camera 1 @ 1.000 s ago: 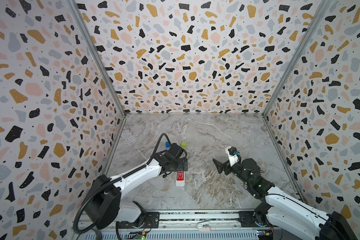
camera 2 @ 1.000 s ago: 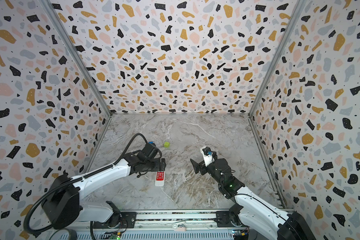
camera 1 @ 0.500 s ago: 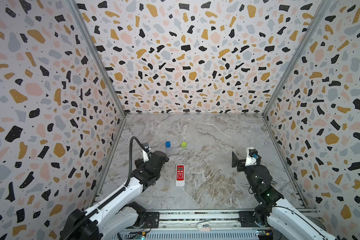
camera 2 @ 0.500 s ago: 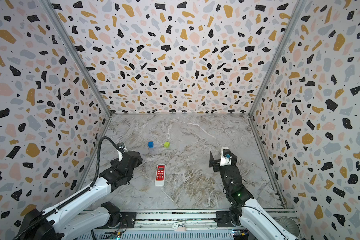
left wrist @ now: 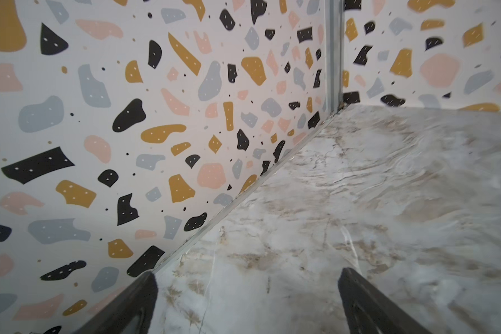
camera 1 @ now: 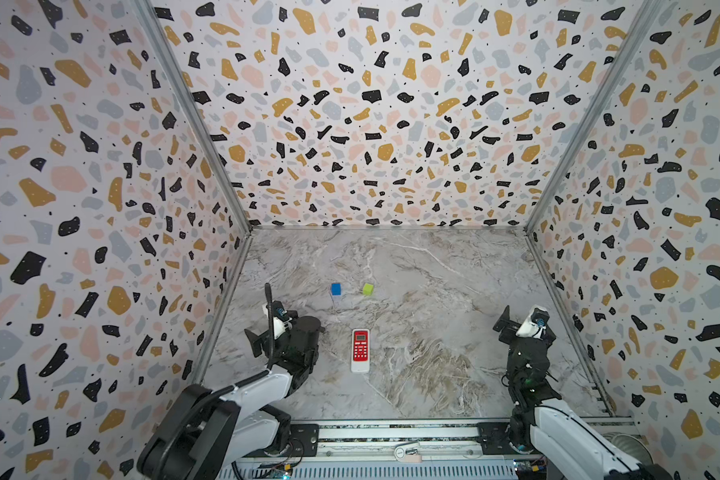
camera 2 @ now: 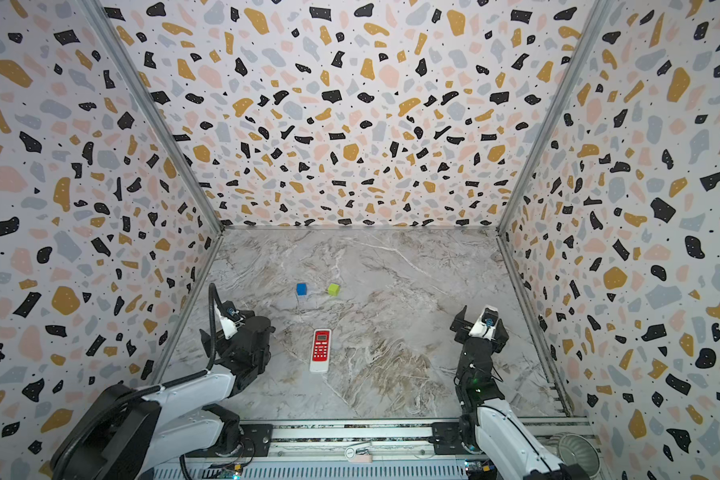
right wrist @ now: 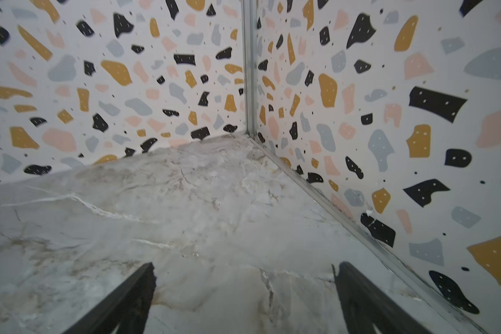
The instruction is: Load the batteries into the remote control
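The remote control point(camera 1: 360, 350) point(camera 2: 321, 350) lies flat on the marble floor near the front centre, red face and white buttons up, long side running front to back. The batteries are out of view. My left gripper point(camera 1: 267, 332) point(camera 2: 224, 332) hovers left of the remote by the left wall, open and empty. In its wrist view its fingers point(left wrist: 145, 300) frame only bare floor and the wall seam. My right gripper point(camera 1: 522, 325) point(camera 2: 480, 323) stands far right near the right wall, also open. Between its fingers point(right wrist: 359, 295) there is only floor.
A blue cube point(camera 1: 336, 289) and a green cube point(camera 1: 367, 289) sit behind the remote. Patterned walls point(camera 1: 100, 249) close in the left, back and right sides. A metal rail point(camera 1: 391, 436) runs along the front edge, with a metal cup point(camera 1: 624, 446) at its right end.
Both arms have drawn away from the middle to the side walls. The left gripper left the spot over the remote; the right one moved right. The remote has stayed in place.
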{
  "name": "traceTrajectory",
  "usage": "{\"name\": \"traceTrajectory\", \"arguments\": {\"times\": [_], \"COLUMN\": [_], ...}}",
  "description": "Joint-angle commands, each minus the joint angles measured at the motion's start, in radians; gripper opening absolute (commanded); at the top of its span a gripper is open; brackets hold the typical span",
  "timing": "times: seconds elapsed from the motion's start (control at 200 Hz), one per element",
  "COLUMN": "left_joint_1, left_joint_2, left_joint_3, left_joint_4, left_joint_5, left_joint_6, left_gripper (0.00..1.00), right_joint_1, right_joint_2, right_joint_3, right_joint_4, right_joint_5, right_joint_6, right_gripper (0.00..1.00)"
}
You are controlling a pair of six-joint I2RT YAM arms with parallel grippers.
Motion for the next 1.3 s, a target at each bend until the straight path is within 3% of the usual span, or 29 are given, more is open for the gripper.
{"name": "traceTrajectory", "arguments": {"times": [0.0,0.16,0.415,0.506,0.721,0.876,0.976,1.126,1.241,1.296], "left_joint_1": [0.011,0.031,0.114,0.123,0.144,0.164,0.177,0.2,0.208,0.217], "left_joint_2": [0.075,0.075,0.131,0.14,0.141,0.138,0.131,0.136,0.134,0.169], "left_joint_3": [0.053,0.0,-0.076,-0.032,-0.039,-0.052,-0.066,-0.059,-0.064,-0.11], "left_joint_4": [0.229,0.419,0.654,0.566,0.581,0.598,0.616,0.601,0.604,0.726], "left_joint_5": [-0.051,0.051,0.275,0.318,0.387,0.45,0.479,0.528,0.558,0.546], "left_joint_6": [0.092,0.167,0.203,0.204,0.21,0.213,0.209,0.199,0.201,0.189], "left_gripper": [1.0,1.0,0.99,1.0,0.99,0.99,0.99,0.99,1.0,0.99], "right_joint_1": [-0.011,-0.011,-0.011,-0.014,-0.02,-0.025,-0.025,-0.024,-0.036,-0.04], "right_joint_2": [0.109,0.251,0.354,0.396,0.443,0.587,0.589,0.661,0.665,0.667], "right_joint_3": [0.043,0.072,0.091,0.095,0.122,0.07,0.098,0.117,0.163,0.172], "right_joint_4": [0.137,0.243,0.361,0.422,0.434,0.697,0.632,0.672,0.583,0.575], "right_joint_5": [-0.01,-0.052,-0.165,-0.179,-0.252,-0.284,-0.303,-0.289,-0.307,-0.315], "right_joint_6": [-0.003,-0.06,-0.147,-0.158,-0.179,-0.181,-0.183,-0.184,-0.173,-0.168], "right_gripper": [0.99,0.99,0.99,0.99,0.99,0.99,0.99,0.99,0.99,0.99]}}
